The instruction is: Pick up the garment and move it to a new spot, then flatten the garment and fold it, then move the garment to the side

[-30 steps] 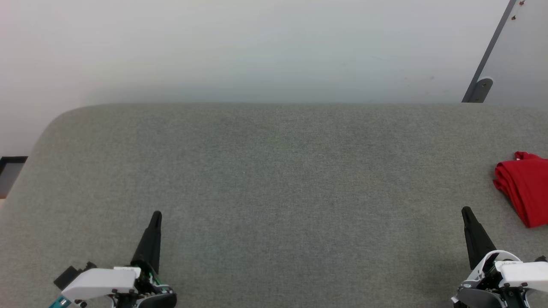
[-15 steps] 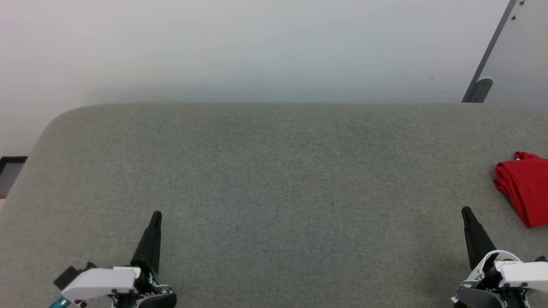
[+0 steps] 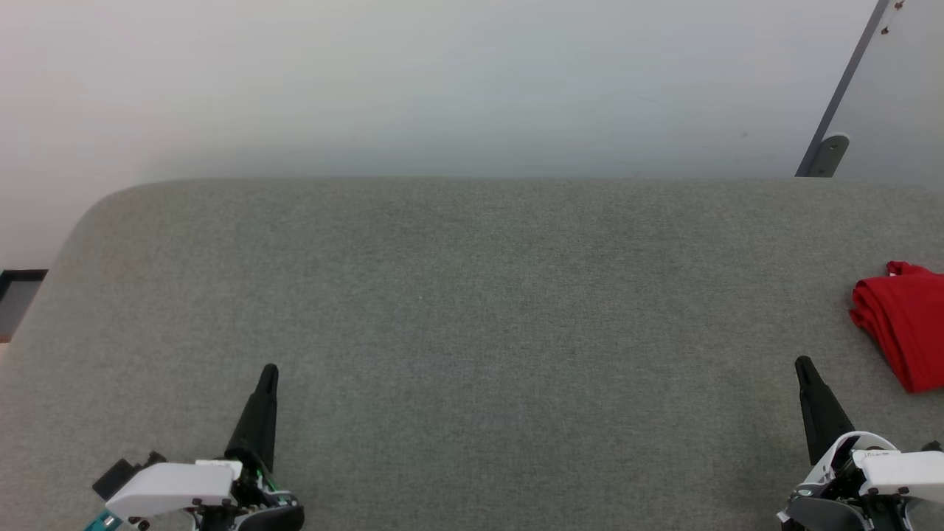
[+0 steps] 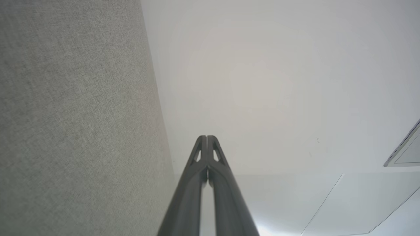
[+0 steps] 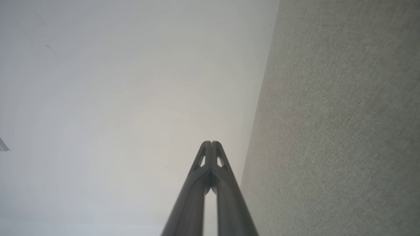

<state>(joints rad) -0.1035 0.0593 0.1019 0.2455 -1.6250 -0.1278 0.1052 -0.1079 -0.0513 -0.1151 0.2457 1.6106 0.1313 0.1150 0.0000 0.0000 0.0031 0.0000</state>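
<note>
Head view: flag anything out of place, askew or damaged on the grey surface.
Little stands out. The red garment lies in a folded, layered stack at the far right of the grey surface, slanted against its edges and cut off by the frame. Nothing looks spilled or damaged.

Bench (image 3: 472,310): flat top covered in grey woven fabric, with a rounded far-left corner and a straight far edge that runs along a pale wall (image 3: 442,88). The weave looks even in the head view, with no visible creases. The garment (image 3: 901,324) lies directly on the bench at the far right, a folded red bundle with layered folds, cut off by the frame edge.
</note>
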